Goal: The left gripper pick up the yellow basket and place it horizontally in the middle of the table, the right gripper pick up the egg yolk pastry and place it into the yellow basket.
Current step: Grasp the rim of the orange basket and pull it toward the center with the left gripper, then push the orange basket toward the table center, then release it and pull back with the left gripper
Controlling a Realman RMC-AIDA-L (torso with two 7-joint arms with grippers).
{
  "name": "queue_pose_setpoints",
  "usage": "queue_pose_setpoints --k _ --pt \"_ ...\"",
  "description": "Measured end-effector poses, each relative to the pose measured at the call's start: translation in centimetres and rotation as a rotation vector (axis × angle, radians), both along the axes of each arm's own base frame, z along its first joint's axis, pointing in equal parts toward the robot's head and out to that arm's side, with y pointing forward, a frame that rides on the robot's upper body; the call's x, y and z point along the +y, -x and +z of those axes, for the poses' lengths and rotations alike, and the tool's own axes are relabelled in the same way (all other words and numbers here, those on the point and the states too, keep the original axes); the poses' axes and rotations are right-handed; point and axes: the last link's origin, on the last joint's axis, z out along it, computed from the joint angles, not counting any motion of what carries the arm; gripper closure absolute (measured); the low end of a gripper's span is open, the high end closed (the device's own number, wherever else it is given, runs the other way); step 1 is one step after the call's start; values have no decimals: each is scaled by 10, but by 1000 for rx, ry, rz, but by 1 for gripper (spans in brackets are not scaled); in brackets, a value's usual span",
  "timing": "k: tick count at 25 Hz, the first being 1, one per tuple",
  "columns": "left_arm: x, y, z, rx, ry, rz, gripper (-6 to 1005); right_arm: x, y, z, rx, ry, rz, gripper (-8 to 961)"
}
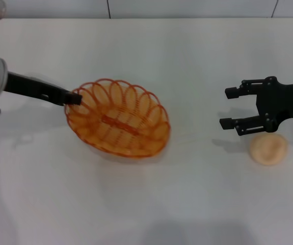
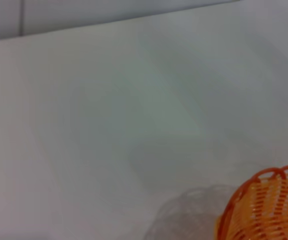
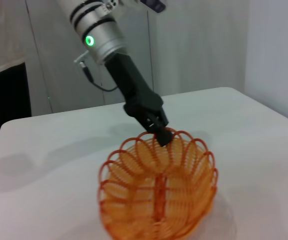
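The yellow basket (image 1: 118, 124) is an oval orange-yellow wire basket that sits left of the table's (image 1: 187, 61) middle, its long axis running diagonally. My left gripper (image 1: 75, 98) reaches in from the left and is shut on the basket's left rim. The right wrist view shows this pinch on the looped rim (image 3: 163, 136) of the basket (image 3: 159, 195). A part of the basket (image 2: 264, 210) shows in the left wrist view. My right gripper (image 1: 228, 107) is open and empty at the right, fingers pointing left. The egg yolk pastry (image 1: 268, 149) lies on the table just in front of that arm, apart from the fingers.
The table's far edge (image 1: 146, 19) runs along the top of the head view, with a wall behind it. A white stretch of tabletop (image 1: 197, 127) separates the basket from the right gripper.
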Motion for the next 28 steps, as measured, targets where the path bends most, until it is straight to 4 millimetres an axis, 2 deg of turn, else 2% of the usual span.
queue_pose_setpoints --k 7,15,17,28 --pt "-11 -16 -19 -39 51 169 922 4 -4 10 -11 -34 -4 170" --pt "-10 -22 -29 -66 32 345 925 7 -10 25 -8 -90 -12 170" --pt "-8 -24 -37 -56 24 390 925 7 -10 25 -11 -94 -8 170" --pt "-2 -34 -51 -88 -1 407 924 7 -14 27 -22 -111 -8 170"
